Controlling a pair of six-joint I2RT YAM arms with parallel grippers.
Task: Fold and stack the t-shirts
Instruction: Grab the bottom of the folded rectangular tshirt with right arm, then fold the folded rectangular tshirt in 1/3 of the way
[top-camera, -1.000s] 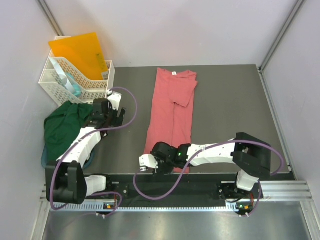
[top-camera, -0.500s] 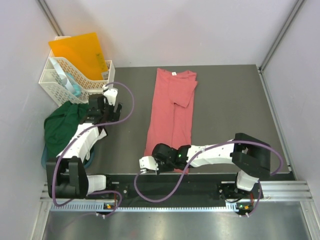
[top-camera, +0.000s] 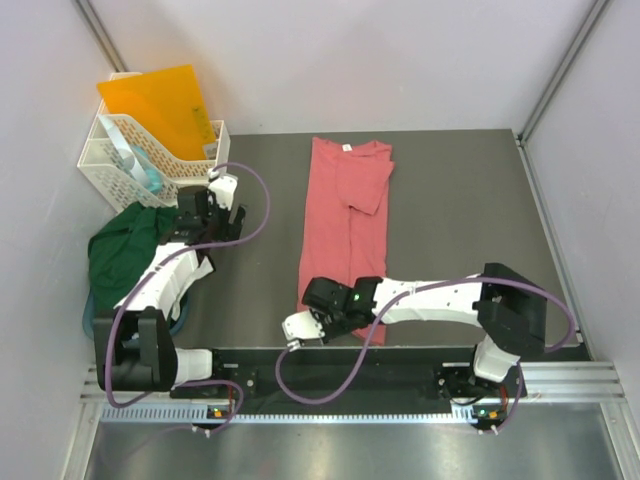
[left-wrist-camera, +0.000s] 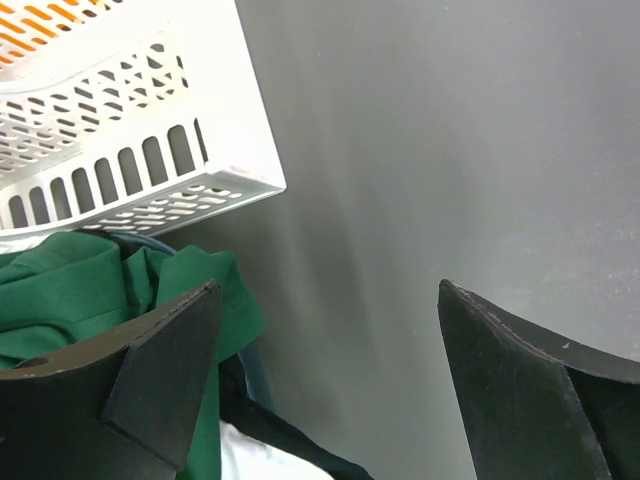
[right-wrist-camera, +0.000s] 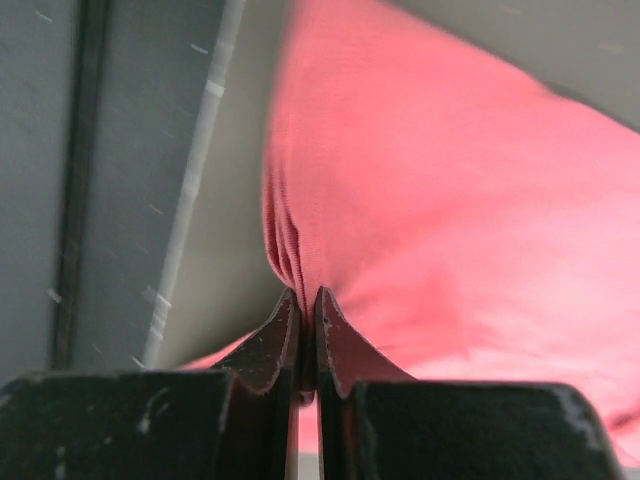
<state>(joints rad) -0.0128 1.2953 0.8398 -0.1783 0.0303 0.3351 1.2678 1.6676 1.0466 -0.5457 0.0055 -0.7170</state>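
The salmon-pink t-shirt (top-camera: 345, 225) lies folded into a long strip down the middle of the table, neck label at the far end. My right gripper (top-camera: 322, 303) is at its near left corner, shut on a bunched fold of the pink hem (right-wrist-camera: 300, 240); in the right wrist view the gripper (right-wrist-camera: 308, 295) has cloth pinched between its tips. The dark green t-shirt (top-camera: 125, 255) is crumpled at the left edge. My left gripper (top-camera: 212, 222) hovers just right of it, open and holding nothing. In the left wrist view it (left-wrist-camera: 330, 290) frames bare table, with green cloth (left-wrist-camera: 70, 290) behind the left finger.
A white plastic basket (top-camera: 150, 160) with an orange folder (top-camera: 160, 105) stands at the far left, its corner (left-wrist-camera: 230, 180) close ahead of my left gripper. A teal container rim (top-camera: 185, 322) shows under the green shirt. The table's near edge (right-wrist-camera: 190, 190) runs beside the pink hem.
My right gripper has shut on the pink hem and shifted slightly to the right with it. My left gripper moved a little toward the basket, then held still, open throughout.
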